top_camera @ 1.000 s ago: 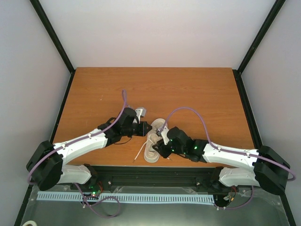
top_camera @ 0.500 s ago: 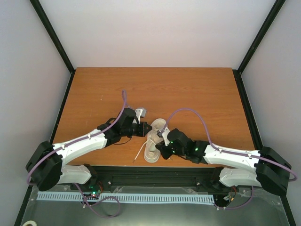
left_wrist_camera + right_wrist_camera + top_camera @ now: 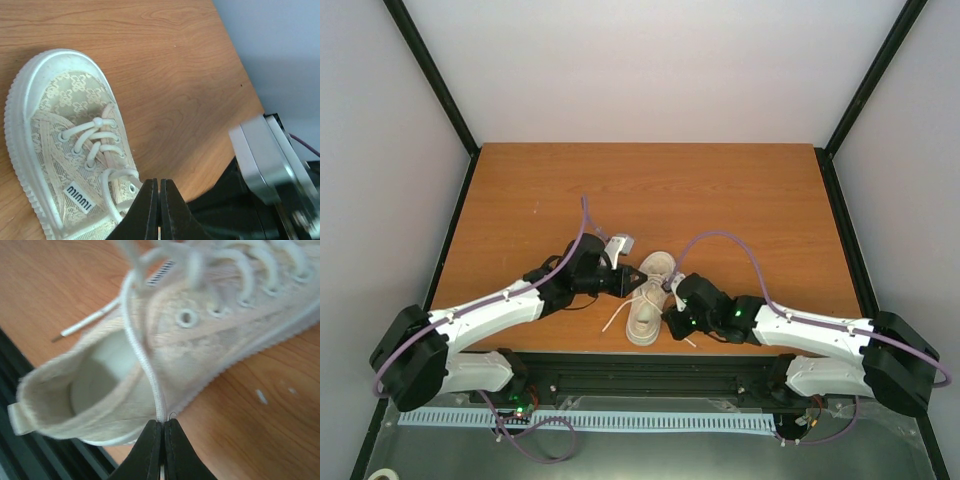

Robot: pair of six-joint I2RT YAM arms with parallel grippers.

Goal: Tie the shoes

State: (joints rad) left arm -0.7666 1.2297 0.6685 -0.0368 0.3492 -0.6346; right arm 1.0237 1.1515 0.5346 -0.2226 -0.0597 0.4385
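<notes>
small cream patterned-fabric low-top sneaker (image 3: 55,125), heel cut off in left wrist view, toe out of frame in right wrist view, pale ribbed sole, upright near front edge of orange-brown wooden table (image 3: 740,200), left end effector (image 3: 158,200) closed, contents unclear, right end effector (image 3: 163,432) clamped on thin white lace (image 3: 142,360)

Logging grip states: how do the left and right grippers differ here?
The right gripper is shut on a lace stretched from the sneaker; the left gripper is shut with no lace plainly between its fingers. Left sits on the sneaker's left, right on its right. The right hangs low beside it, the left higher.
</notes>
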